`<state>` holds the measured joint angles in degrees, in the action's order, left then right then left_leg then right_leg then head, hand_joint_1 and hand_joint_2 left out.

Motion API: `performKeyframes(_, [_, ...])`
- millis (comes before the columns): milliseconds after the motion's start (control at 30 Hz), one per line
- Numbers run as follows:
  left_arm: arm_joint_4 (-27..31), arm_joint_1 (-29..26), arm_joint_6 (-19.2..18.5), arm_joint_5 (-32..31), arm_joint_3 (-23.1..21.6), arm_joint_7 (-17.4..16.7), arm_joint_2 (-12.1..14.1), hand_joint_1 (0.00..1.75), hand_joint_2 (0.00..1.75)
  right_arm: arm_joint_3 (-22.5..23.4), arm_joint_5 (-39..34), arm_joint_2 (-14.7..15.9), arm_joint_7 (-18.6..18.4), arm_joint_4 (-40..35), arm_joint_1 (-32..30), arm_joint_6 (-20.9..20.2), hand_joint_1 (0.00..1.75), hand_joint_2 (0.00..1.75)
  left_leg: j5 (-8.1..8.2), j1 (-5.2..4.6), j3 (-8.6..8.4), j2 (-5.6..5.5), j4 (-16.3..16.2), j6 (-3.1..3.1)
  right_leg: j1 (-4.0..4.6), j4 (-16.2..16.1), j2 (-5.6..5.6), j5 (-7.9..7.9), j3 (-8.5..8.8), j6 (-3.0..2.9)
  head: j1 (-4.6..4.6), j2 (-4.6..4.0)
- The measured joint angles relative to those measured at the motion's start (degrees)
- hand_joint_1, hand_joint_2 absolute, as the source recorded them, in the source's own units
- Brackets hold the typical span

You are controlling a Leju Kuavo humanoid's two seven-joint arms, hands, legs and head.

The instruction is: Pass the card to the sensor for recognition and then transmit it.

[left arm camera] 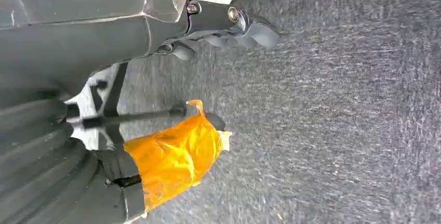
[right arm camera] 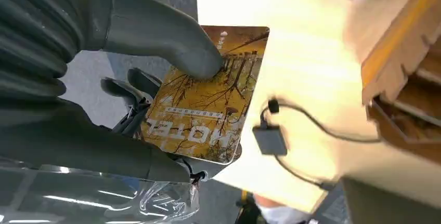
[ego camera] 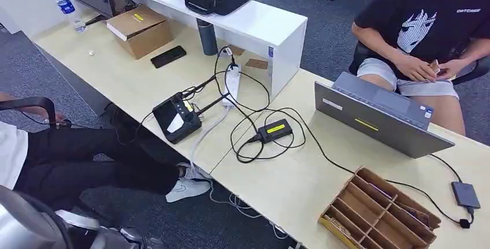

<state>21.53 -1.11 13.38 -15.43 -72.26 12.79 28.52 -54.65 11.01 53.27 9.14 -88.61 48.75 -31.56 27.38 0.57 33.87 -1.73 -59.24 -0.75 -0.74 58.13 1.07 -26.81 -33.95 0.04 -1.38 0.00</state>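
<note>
Head view first: a long light table with a black sensor box near the front edge, cables running to a power strip, an open laptop and a wooden slotted organizer at the near right. A person in a black tee sits behind the laptop.

Left wrist view: the left hand hangs over grey carpet, fingers held out with nothing in them.

Right wrist view: the right hand holds the card, a yellow hotel card, thumb pressing on its face and fingers underneath, up over the table edge near a small grey box on a cable
</note>
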Motion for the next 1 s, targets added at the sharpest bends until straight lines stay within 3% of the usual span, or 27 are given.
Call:
performKeyframes(167, [0.00,1.48,-0.30,-1.11,-1.79,0.59,0.24,0.00,1.75,-3.84,-0.78,1.33,0.26,-0.28,1.12,-0.26,1.75,1.75,0.00,0.02,0.00,0.03,0.00,0.00,0.01,0.00,0.03,0.00,0.00,0.00,0.04,0.00])
performKeyframes(433, [0.00,3.92,-1.62,-3.39,-3.34,1.38,0.28,0.00,1.75,-8.98,-1.64,0.24,2.65,1.12,1.15,0.66,1.75,1.75,-0.01,0.02,0.00,0.03,0.01,-0.01,0.01,0.02,0.02,0.00,0.02,0.00,0.02,0.00])
performKeyframes(667, [0.00,5.90,-2.64,-5.51,-4.19,2.08,0.26,0.00,1.75,-12.00,0.46,-5.93,3.65,5.90,-0.23,4.18,1.75,1.75,-0.04,0.03,-0.03,0.03,0.01,-0.06,0.03,0.04,0.04,0.01,0.02,-0.01,0.02,0.00])
performKeyframes(1000, [0.00,7.39,-3.74,-8.24,-4.26,2.29,0.24,0.00,1.75,-13.53,2.41,-12.40,3.45,12.40,-2.30,5.38,1.75,1.75,-0.04,0.04,-0.02,0.03,0.01,-0.06,0.03,0.04,0.05,0.01,0.01,-0.01,0.02,0.00])
